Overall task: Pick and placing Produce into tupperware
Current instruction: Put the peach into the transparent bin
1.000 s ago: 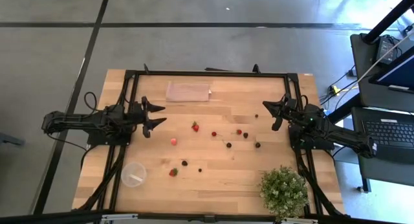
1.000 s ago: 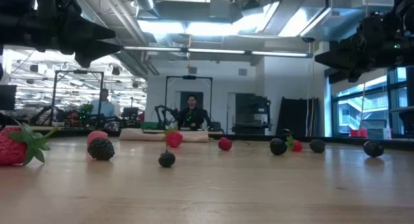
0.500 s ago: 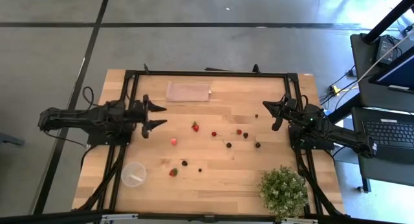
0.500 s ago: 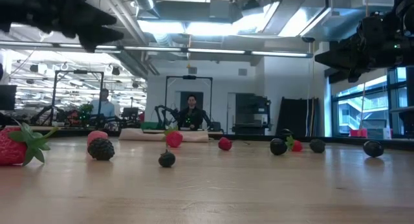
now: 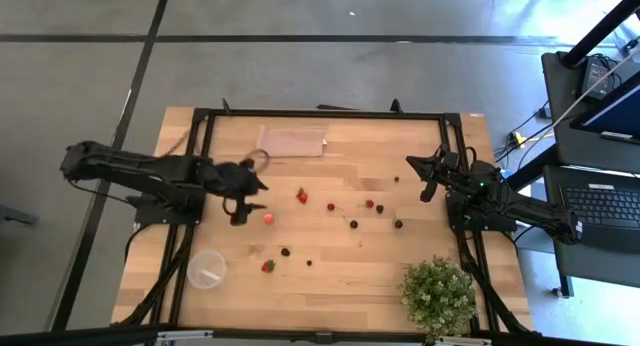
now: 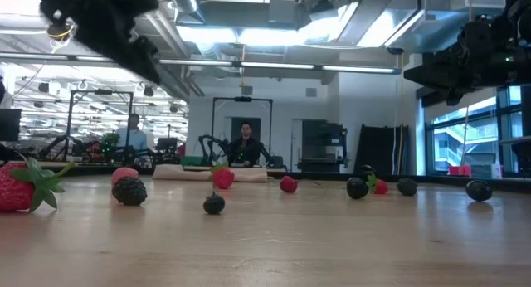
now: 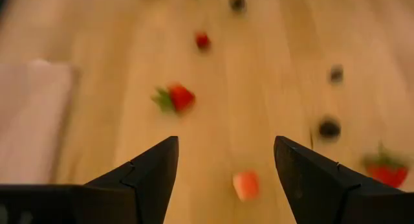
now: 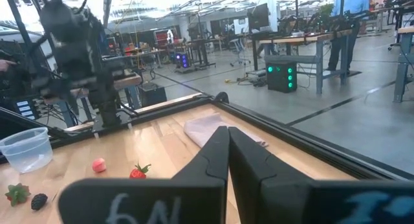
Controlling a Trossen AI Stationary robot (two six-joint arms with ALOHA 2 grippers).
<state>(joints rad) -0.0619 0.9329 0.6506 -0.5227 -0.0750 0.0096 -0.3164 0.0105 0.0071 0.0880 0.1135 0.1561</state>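
Produce (image 5: 268, 218) scattered mid-table; left gripper (image 5: 252, 197) open just beside it.

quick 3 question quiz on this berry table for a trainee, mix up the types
1. True or false: the tupperware already holds fruit.
2. Which hand has its fingers spread apart? A) left hand B) right hand
3. Fill in: the fruit nearest the left hand is the pale red ____.

Key
1. False; the tub looks empty and the fruits lie scattered on the table.
2. A; the left hand is open above the wood, the right hand is shut and waits at the table's right side.
3. raspberry
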